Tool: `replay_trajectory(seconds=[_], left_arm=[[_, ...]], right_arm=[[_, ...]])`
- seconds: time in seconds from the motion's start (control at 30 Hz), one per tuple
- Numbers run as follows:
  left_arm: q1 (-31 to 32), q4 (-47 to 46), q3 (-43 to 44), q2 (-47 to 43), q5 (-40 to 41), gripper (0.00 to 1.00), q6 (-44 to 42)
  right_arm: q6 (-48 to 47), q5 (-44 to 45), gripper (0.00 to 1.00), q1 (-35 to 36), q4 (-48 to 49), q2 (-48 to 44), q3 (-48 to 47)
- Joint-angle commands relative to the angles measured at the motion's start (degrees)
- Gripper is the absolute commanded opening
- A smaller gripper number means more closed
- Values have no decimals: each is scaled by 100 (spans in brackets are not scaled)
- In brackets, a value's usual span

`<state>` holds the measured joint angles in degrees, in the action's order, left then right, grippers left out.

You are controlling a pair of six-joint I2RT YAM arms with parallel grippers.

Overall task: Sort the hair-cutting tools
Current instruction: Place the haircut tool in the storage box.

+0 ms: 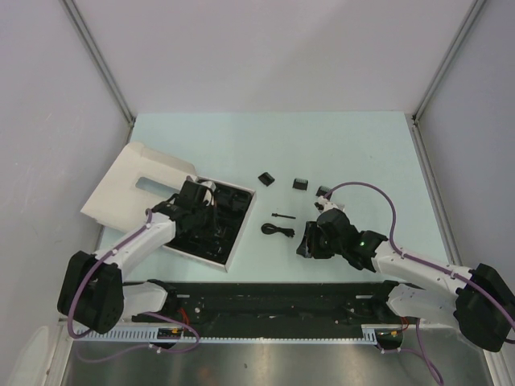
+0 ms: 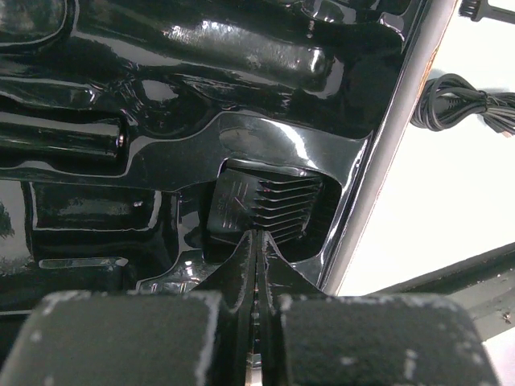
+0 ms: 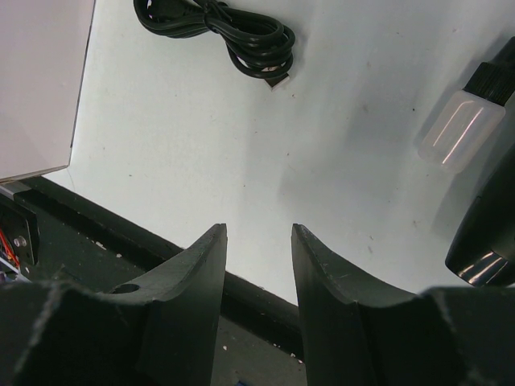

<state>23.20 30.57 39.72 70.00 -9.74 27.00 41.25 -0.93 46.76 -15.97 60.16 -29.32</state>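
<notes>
**A:** From above, where is everything?

**B:** The left tool (image 1: 195, 197) hangs over the black tray (image 1: 219, 241), centre-left. The coiled cable (image 1: 278, 231) lies on the surface (image 1: 362, 153) at centre, with the right tool (image 1: 308, 244) just beside it.

**A:** And the left wrist view?

**B:** The fingers are together, with their tips at a comb guard (image 2: 265, 209) seated in its pocket. I would lift straight up, so it is not dragged out.

**A:** The right wrist view?

**B:** The fingers are apart and empty, and the cable is at the top. I would advance and straddle the whole coil.

Top view: left end effector (image 1: 201, 207) hides part of tray (image 1: 225, 240) near left edge of desk (image 1: 362, 145). Brush (image 1: 282, 216), mid-desk, too small to resolve. Right wrist: cable (image 3: 217, 28) cropped at top.
</notes>
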Motion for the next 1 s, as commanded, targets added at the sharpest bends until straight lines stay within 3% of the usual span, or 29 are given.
replay_trajectory(seconds=[0.0,0.2,0.43,0.7,0.77,0.9,0.97], left_arm=[[71,46,79,102,227,1,68],[71,46,333,-371,227,2,42],[71,46,738,-891,121,29,-46],[0,46,1010,-979,736,57,-274],[0,37,1055,-1119,719,71,-275],[228,-42,1107,-1339,-71,82,-126],[604,-33,1134,-1322,-221,96,6]], right_arm=[[-56,14,44,0,76,-57,14],[-100,49,45,-53,-12,-215,14],[-311,58,51,-317,5,-461,-12],[-1776,-364,79,-370,1059,-303,-65],[-1910,-425,82,-413,1166,-111,-309],[-1595,-145,80,-633,736,241,-915],[-1226,84,79,-721,342,381,-1119]])
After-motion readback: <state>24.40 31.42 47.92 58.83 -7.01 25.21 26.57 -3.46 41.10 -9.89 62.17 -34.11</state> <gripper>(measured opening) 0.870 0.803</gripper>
